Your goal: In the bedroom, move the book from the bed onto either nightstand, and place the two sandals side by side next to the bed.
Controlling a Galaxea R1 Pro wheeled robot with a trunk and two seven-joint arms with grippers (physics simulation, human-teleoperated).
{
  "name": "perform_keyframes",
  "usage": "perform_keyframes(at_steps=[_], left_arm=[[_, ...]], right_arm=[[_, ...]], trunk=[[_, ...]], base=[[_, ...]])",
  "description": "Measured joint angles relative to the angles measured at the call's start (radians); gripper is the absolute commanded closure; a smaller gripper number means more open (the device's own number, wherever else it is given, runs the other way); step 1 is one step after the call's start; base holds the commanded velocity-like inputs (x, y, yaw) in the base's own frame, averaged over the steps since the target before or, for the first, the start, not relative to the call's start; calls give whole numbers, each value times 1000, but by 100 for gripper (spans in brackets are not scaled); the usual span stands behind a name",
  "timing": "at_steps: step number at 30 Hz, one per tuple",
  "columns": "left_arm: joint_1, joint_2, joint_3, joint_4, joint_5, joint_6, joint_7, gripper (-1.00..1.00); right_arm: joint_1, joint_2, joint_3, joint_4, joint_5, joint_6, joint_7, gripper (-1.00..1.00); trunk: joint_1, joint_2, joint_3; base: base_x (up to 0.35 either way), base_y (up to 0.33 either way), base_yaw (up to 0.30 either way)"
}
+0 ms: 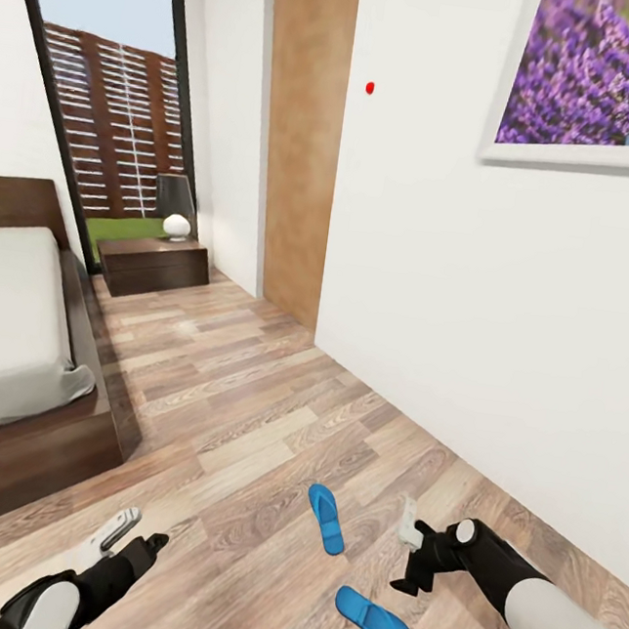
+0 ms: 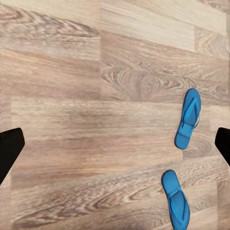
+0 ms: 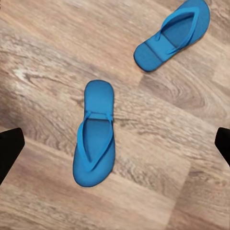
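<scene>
Two bright blue sandals lie apart on the wood floor, one point(image 1: 327, 518) between my arms and the other point(image 1: 377, 627) nearer me, angled differently. My right gripper point(image 1: 408, 552) hovers open just right of the farther sandal; in the right wrist view the nearer sandal point(image 3: 96, 139) lies between the spread fingers point(image 3: 9, 148), the other sandal point(image 3: 175, 33) off to one side. My left gripper point(image 1: 135, 533) hangs open over bare floor, both sandals point(image 2: 188, 119) point(image 2: 176, 201) near one finger. The bed point(image 1: 7, 336) stands at left, the nightstand point(image 1: 153, 265) beyond it. The book is out of view.
A grey lamp and a white ball point(image 1: 176, 227) sit on the nightstand by the tall window point(image 1: 113, 113). A white wall point(image 1: 471, 324) with a lavender picture runs along the right. A wooden panel point(image 1: 302, 136) stands at the wall's corner. Open floor stretches between bed and wall.
</scene>
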Motion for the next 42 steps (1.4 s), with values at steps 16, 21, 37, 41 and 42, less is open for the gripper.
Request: perform_keyframes(at_steps=[16,21,37,41,42], left_arm=[[-155,10,-75,-33,1,8,239,-100],[-177,10,-76,-33,2,8,256,-100],[-175,10,-82,-26,26,-10,272,-100],[-164,11,-81,-24,29,-45,276,-100],[-163,11,-81,-23,29,-52,277,-100]], right_arm=[[0,-26,-22,6,-1,-55,-41,-100],[0,-28,-35,15,0,-68,-91,-100],[-1,-28,-55,48,-2,-85,-94,-100],[-2,-29,-55,47,-2,-86,-83,-100],[-1,-28,-55,46,-2,-86,-82,-100]], trunk=[[7,-4,-62],[9,-5,-81],[17,-9,-143],[18,-10,-159],[19,-10,-163]], base=[[0,0,0],[0,0,0],[0,0,0],[0,0,0],[0,0,0]])
